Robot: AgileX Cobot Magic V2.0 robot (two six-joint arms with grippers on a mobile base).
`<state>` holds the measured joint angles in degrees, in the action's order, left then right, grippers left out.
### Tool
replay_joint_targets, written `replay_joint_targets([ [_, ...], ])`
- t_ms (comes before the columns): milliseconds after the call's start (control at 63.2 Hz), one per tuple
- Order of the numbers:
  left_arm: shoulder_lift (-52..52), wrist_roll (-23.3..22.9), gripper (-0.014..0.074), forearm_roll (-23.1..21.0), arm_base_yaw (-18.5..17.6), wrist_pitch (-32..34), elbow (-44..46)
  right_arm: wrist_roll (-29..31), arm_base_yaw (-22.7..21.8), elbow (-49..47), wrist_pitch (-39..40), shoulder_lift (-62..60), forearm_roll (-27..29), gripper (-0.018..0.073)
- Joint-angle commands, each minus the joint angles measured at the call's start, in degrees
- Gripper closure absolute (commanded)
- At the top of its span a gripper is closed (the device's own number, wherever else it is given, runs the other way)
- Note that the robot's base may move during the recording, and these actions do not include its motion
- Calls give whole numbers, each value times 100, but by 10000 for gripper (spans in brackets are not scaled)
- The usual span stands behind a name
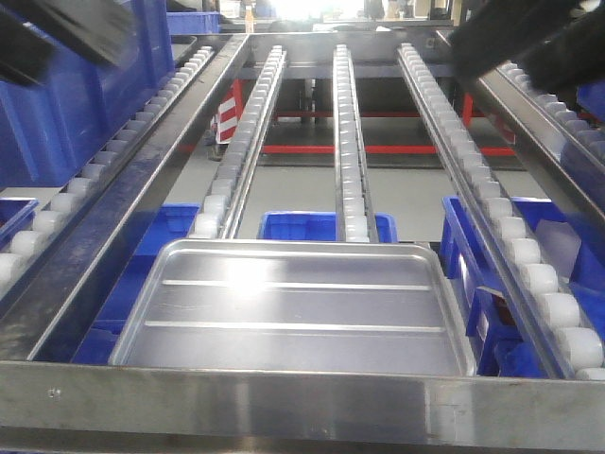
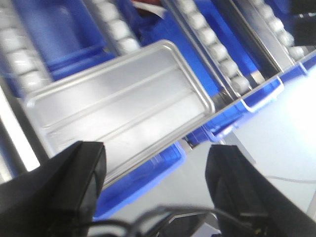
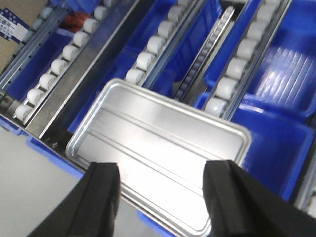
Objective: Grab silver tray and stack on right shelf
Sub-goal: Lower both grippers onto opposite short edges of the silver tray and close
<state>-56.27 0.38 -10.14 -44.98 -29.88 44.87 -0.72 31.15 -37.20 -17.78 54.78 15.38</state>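
Observation:
The silver tray (image 1: pixel 293 317) lies flat at the front end of a roller rack with three narrow rails (image 1: pixel 348 142), just behind the steel front bar (image 1: pixel 302 405). Its two long ridges and low rim show. My left gripper (image 2: pixel 155 154) hangs open above the tray (image 2: pixel 118 103), off its near long edge, holding nothing. Over the tray's (image 3: pixel 158 143) near edge my right gripper (image 3: pixel 163 170) is also open and empty. In the front view both arms are dark blurs at the top left (image 1: pixel 57 33) and top right (image 1: pixel 529 43). Of the right shelf only a roller rail (image 1: pixel 567 118) shows at the far right.
Blue bins (image 1: pixel 321 225) (image 1: pixel 496 284) sit under the rails. A big blue crate (image 1: pixel 66 104) stands on the rack at left. Steel side rails (image 1: pixel 142 199) flank the tray. Grey floor (image 2: pixel 276 138) shows in front of the rack.

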Motion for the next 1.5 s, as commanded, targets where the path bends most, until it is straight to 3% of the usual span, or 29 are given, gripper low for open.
replay_joint_targets([
  [0, -334, -81, 279, -171, -58, 486, 275, -10, 21, -334, 370, 144, 199, 80],
  [111, -922, -271, 282, -144, 332, -312, 701, -10, -10, -672, -254, 353, 199, 80],
  [253, -1555, -438, 282, 231, 663, -1316, 1497, -76, -275, -1116, -1122, 762, 194, 81],
  [380, -2116, -1132, 283, 952, 622, -1764, 2083, -433, -595, -1443, -1665, 1271, 34, 92],
  [475, -2514, -1664, 295, 1517, 508, -1959, 2382, -810, -702, -1653, -1924, 1681, -508, 98],
  [602, -2921, -2685, 300, 2060, 468, -2062, 2473, -1449, -696, -1960, -2055, 2270, -910, 98],
  [807, -3358, -2972, 300, 2085, 480, -1777, 2473, -1602, -696, -2161, -1954, 2967, -927, 98],
  [950, -3648, -3506, 300, 2277, 519, -1740, 2473, -1602, -702, -2161, -1887, 3303, -932, 98],
  [1488, -4429, -3532, 300, 1934, 940, -1363, 2473, -1602, -702, -2161, -1474, 4037, -932, 104],
])
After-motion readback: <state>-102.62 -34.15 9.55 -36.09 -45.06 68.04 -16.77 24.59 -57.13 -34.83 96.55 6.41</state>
